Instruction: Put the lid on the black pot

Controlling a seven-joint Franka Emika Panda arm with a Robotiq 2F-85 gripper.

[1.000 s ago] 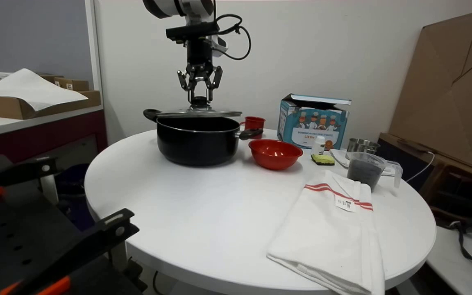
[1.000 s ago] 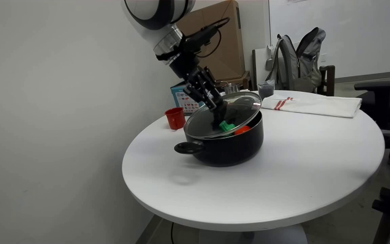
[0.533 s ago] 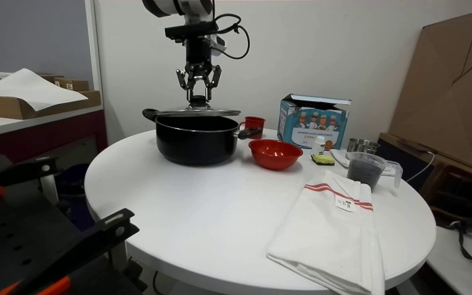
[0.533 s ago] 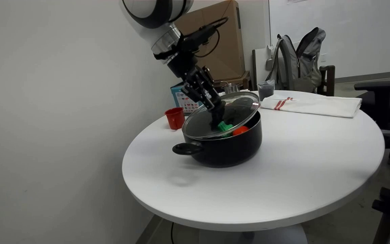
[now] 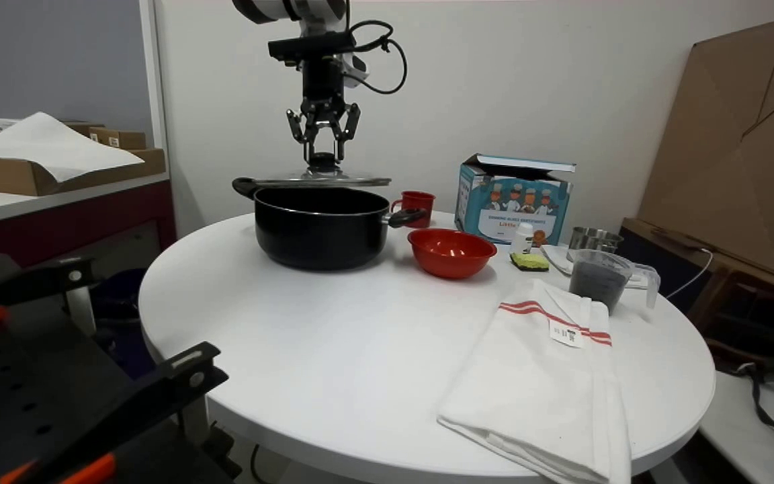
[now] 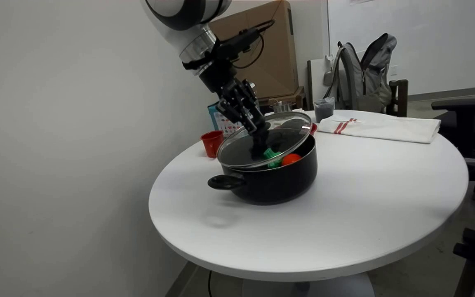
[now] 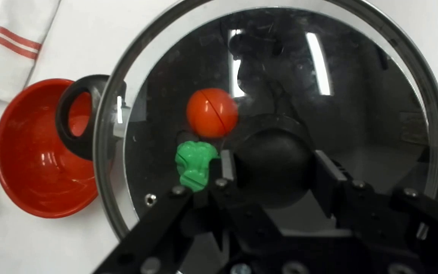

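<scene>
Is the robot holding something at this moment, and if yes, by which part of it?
Yes: the glass lid, by its black centre knob, between the fingers.

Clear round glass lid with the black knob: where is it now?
In an exterior view, the lid is tilted over the wide black pot, right of the red mug; in the wrist view, the black gripper holds its round black knob.

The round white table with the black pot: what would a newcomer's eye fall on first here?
Probably the mechanical hand, gripping a clear glass lid by its black knob at a tilt over the black pot. Next, the orange-red round piece and bright green piece inside the pot, vivid through the glass in the wrist view. Then perhaps the glossy red bowl beside the pot on the table.
</scene>
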